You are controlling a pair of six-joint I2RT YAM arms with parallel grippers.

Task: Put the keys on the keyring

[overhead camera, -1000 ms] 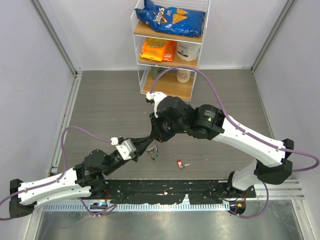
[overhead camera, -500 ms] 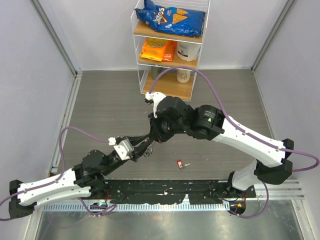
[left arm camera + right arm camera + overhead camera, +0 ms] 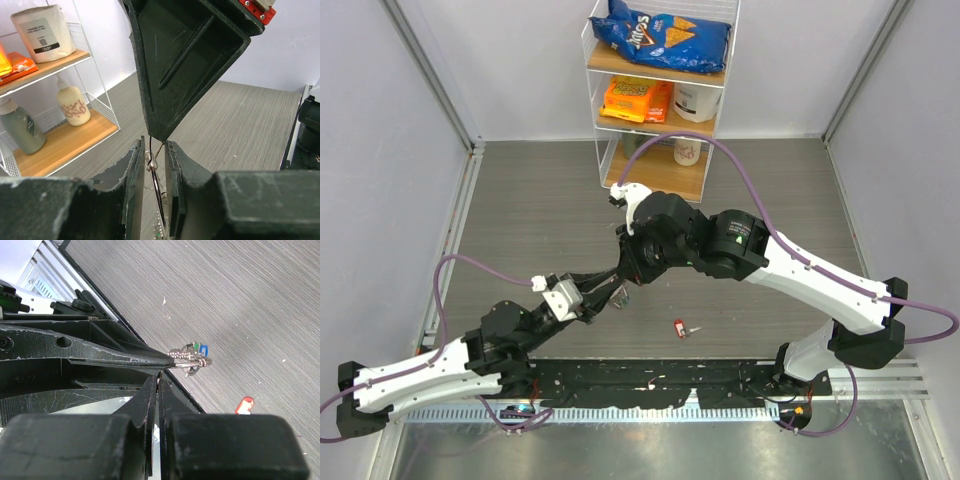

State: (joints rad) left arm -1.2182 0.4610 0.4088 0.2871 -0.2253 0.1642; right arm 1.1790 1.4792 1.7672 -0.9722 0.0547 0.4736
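At the far edge of the grey wood-grain tabletop, a wire shelf rack with three wooden boards. On the top board, a blue chips bag, lying flat. On the middle board, an orange packet, just beside it a white pouch. On the lowest board, a cream bottle and a grey-green bottle, both upright.

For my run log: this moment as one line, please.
right jaws: shut on keyring | left jaws: narrow gap around it, grip unclear | red key: on table

keyring thin shiny metal wire; left hand matt black scuffed plastic; table grey matt woodgrain.
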